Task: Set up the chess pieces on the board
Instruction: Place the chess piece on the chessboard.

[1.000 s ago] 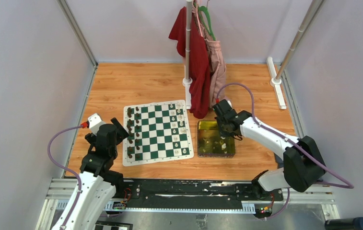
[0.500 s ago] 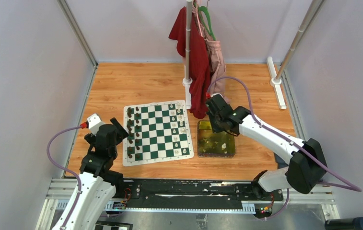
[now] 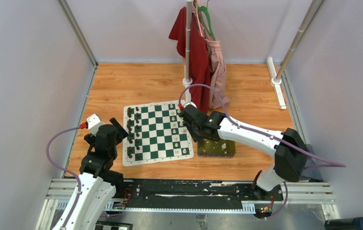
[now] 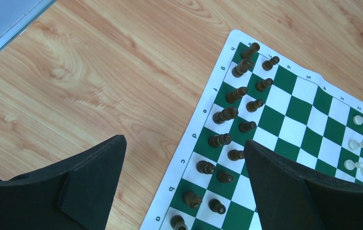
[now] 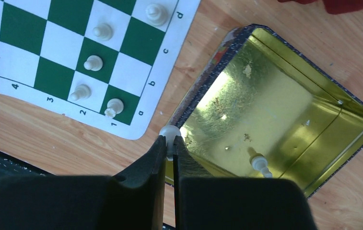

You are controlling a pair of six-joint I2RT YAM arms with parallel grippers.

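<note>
Pieces (image 3: 179,125), white: most stand along the board's (image 3: 158,132) 3 o'clock edge, rows seemingly incomplete. One piece (image 5: 170,132) pinched in right jaws above tray (image 5: 275,105) rim; another piece (image 5: 260,164) lies inside. Left jaws open, at board's 9 o'clock. At least two placements likely remain.

Take the board (image 3: 158,134) as your landmark. Opposing chessmen (image 4: 225,114) stand along its left edge, the chess pieces (image 5: 93,63) along its right. The tray (image 5: 270,103) sits just right of the board, with a loose piece (image 5: 260,164) in it. The right gripper (image 5: 169,143), clamped on another piece (image 5: 170,132), hangs between board and tray. The left gripper (image 4: 184,141) is left of the board. The garment stand (image 3: 187,48) is behind the board's far right corner.
</note>
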